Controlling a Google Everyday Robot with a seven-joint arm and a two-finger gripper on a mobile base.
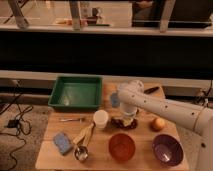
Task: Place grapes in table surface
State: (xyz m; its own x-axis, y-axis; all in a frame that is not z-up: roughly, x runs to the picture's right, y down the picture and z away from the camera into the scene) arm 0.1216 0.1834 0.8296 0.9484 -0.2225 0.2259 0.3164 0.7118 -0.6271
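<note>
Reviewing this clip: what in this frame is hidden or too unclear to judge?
- Pincer: in the camera view it hangs low over the table middle, its tips covered by the wrist above.
- Grapes: partly hidden under the pincer; whether they lie free cannot be told.
- Dark object at the far edge: partly behind the arm, unidentifiable.
- Arm: cut off by the right edge.

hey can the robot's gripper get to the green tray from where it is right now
Probably yes. The gripper hangs low over the grapes near the table surface's middle, and the green tray sits open just beside it, with the white cup, the red bowl and a blue object nearby.
</note>
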